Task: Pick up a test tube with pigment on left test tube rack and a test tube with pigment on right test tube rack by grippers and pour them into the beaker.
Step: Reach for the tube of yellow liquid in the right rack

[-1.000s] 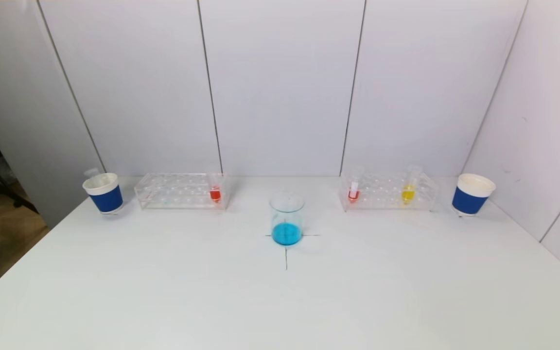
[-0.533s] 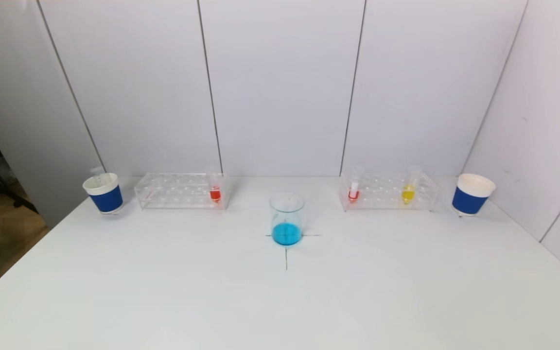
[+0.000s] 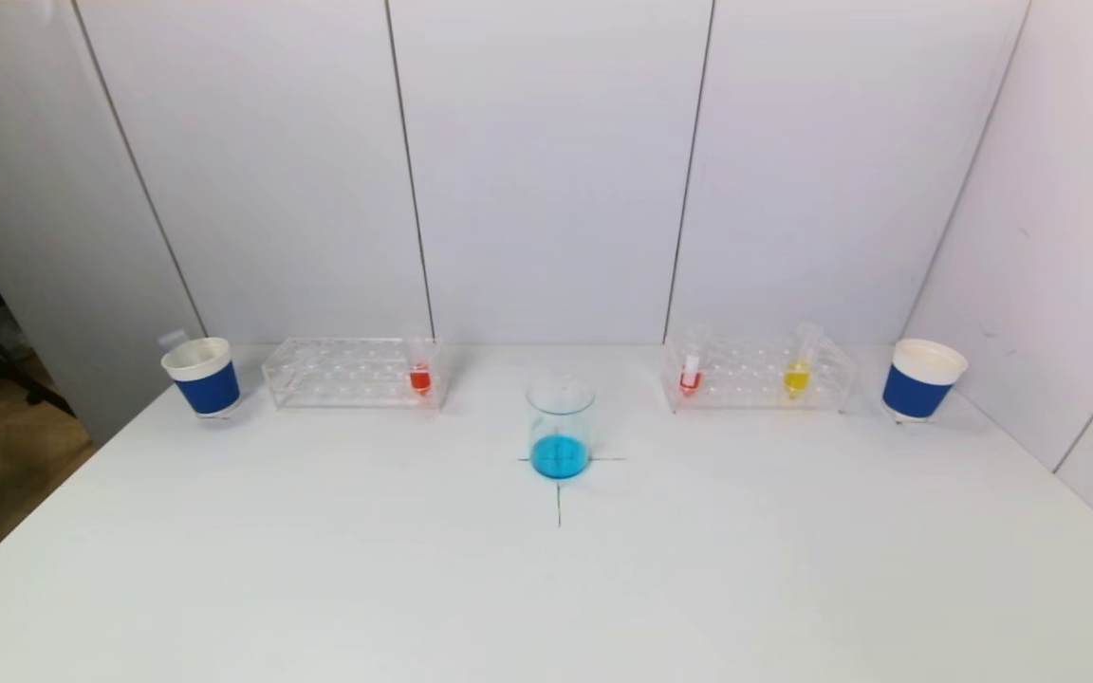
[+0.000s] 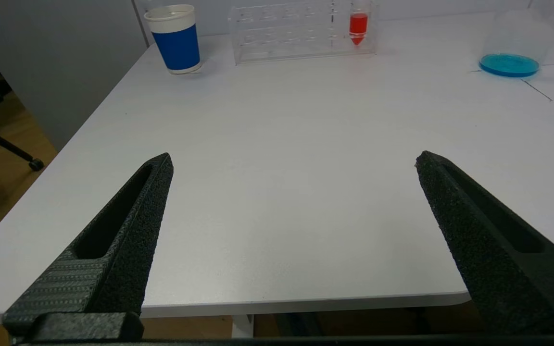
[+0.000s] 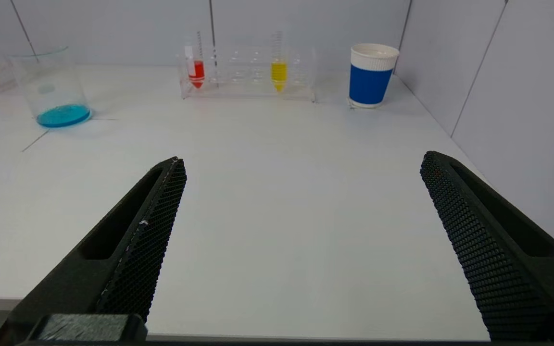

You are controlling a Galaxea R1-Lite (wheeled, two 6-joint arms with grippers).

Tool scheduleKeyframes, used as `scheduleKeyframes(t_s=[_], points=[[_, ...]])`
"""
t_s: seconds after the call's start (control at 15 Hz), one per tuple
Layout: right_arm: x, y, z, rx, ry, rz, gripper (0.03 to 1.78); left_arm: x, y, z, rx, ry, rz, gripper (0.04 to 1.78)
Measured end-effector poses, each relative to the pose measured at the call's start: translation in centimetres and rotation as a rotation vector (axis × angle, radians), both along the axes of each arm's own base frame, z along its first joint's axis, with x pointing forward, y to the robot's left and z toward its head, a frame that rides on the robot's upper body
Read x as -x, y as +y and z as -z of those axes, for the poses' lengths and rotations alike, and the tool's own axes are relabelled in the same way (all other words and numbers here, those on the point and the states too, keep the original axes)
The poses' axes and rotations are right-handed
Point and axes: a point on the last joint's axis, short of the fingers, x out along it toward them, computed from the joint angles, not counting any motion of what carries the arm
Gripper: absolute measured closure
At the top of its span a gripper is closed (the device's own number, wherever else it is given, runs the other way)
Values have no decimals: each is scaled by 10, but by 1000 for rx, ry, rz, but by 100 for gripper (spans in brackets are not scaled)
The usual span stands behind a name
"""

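Head view: the white table (image 3: 319,569) carries a clear glass beaker (image 3: 560,427) with blue liquid at its bottom, standing on a thin black cross mark (image 3: 559,493). A clear plastic left test tube rack (image 3: 347,372) holds one tube of red pigment (image 3: 420,378) at its end nearest the beaker. A clear plastic right test tube rack (image 3: 757,374) holds a red-pigment tube (image 3: 690,376) at its beaker end and a yellow-pigment tube (image 3: 797,374) further along. A blue-banded white paper cup (image 3: 202,377) stands outside the left rack, a second blue-banded cup (image 3: 922,378) outside the right rack. Neither arm shows here.

Left wrist view: the left gripper (image 4: 294,161) hangs near the table's front edge, its black textured fingers (image 4: 128,230) spread wide and holding nothing. Well beyond the fingertips stand the left rack (image 4: 301,31) with its red tube (image 4: 358,26), the cup (image 4: 176,38) and, off to one side, the beaker (image 4: 510,48).

Right wrist view: the right gripper (image 5: 301,163) likewise sits near the front edge, black meshed fingers (image 5: 137,250) wide apart and empty. Far ahead of the fingertips are the right rack (image 5: 248,72), the red tube (image 5: 195,69), the yellow tube (image 5: 279,69), the cup (image 5: 371,74) and the beaker (image 5: 53,89).
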Motion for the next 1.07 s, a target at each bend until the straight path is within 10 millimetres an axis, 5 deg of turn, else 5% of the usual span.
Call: scheduleKeyframes(t_s=[0.27,0.53,0.8,1.07], points=[[12,0,-49,34,2,-9,4,0,0,0,0,0,0,6],[-2,0,-109,61,12,-44,4,0,0,0,1,0,0,6],[-61,3,-150,66,39,-77,4,0,0,0,1,0,0,6],[-150,9,-154,54,88,-81,4,0,0,0,1,0,0,6]])
